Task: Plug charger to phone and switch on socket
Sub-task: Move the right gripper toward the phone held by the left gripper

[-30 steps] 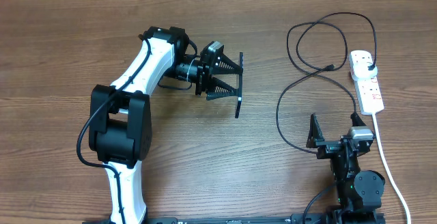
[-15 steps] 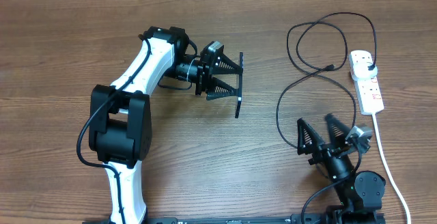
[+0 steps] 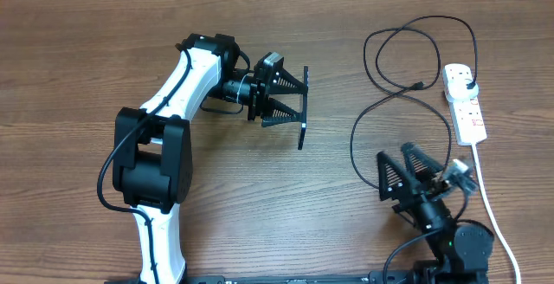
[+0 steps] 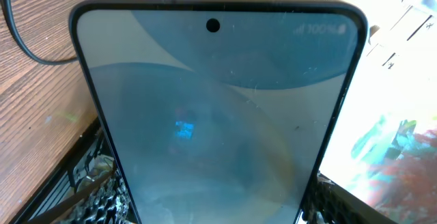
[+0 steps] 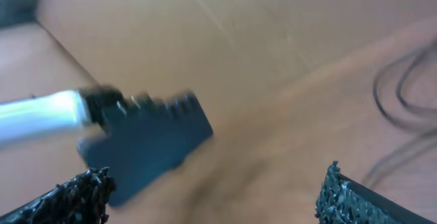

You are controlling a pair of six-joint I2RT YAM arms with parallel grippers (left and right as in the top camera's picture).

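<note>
We hold the phone; the charger lies apart.
Our left fingers (image 3: 287, 80) clench the phone (image 4: 218, 115) by its edges, screen towards the wrist camera. Our right fingers (image 3: 389, 177) are spread and grasp nothing, near the charger (image 3: 352, 145) on the desk (image 3: 69, 59), its plug in the socket (image 3: 467, 111).

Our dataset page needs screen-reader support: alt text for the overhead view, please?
The left tool holds the phone on edge over the wooden table. On the right, the right tool stands open and empty beside the looping charger, which is plugged into the white socket.
</note>
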